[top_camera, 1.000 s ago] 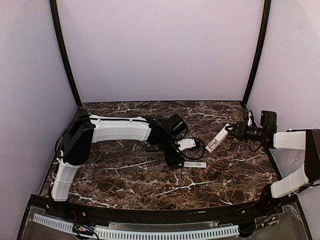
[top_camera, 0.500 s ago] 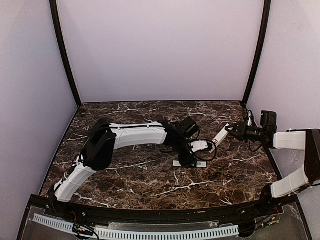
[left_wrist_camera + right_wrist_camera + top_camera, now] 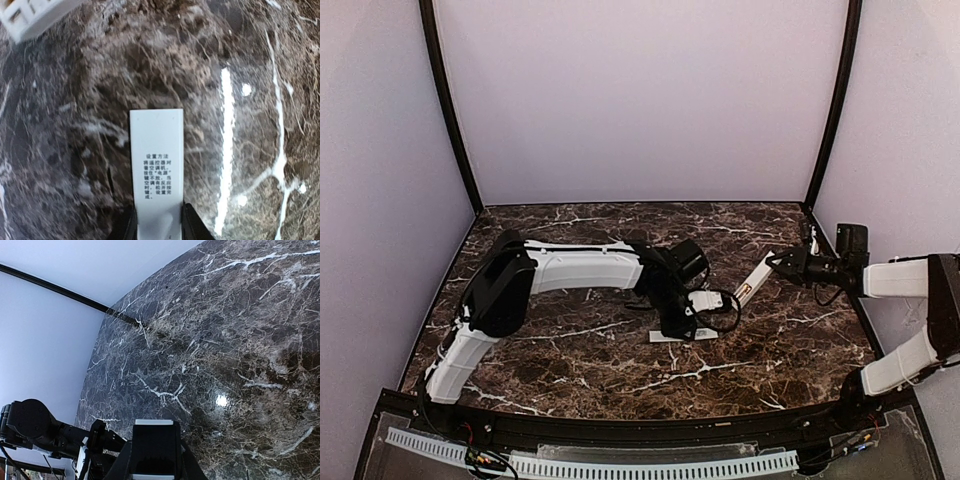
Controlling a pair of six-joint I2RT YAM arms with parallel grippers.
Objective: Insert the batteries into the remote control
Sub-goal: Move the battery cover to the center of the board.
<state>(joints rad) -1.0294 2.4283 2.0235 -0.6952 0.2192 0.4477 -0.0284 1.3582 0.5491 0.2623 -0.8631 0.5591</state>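
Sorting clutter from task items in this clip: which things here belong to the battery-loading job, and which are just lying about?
Job: remote, held by right gripper; battery cover, in left gripper. Batteries not discernible.
Lying about: none seen; just the marble table.

The bench [image 3: 570, 350] under me is dark brown, marble-patterned with white veins, and glossy. One thin white cover strip [image 3: 156, 150] with small grey print is held in my left gripper, over the middle of the bench.
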